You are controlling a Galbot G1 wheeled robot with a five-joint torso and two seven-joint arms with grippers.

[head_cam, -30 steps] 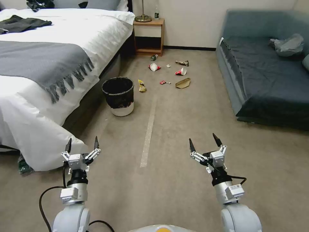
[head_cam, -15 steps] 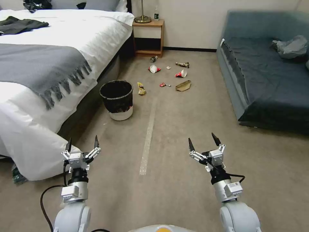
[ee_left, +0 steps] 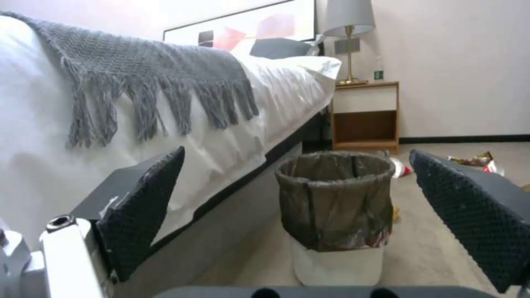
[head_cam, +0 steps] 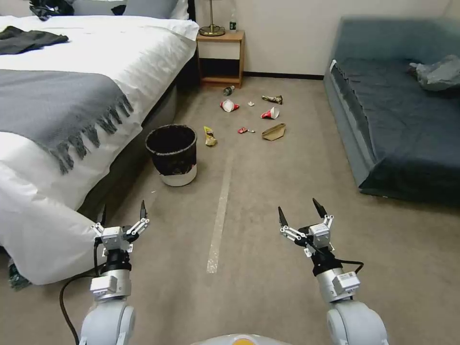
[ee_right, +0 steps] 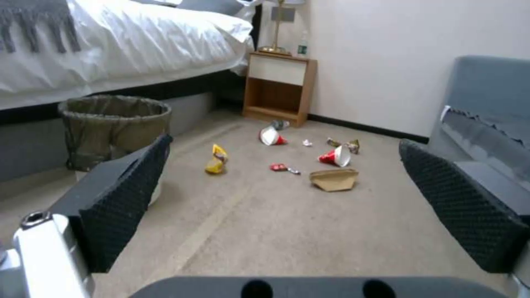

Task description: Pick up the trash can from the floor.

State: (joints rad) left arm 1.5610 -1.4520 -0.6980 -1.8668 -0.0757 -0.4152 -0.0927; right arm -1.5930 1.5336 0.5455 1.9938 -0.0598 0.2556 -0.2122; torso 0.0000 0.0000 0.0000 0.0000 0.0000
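**Trash can standing ahead of two spread grippers**

The trash can (head_cam: 172,154) is standing upright on the floor (head_cam: 268,191) just beside the bed (head_cam: 72,120), left of the tape strip (head_cam: 219,213). The left gripper (head_cam: 122,214) is hovering well short of it, fingers (ee_left: 145,207) spread wide and framing the can in the left wrist view. The right gripper (head_cam: 297,215) is hanging farther right, its fingers wide too. Litter (head_cam: 274,132) is lying beyond.

Trash can (head_cam: 171,154) beside bed (head_cam: 96,96)
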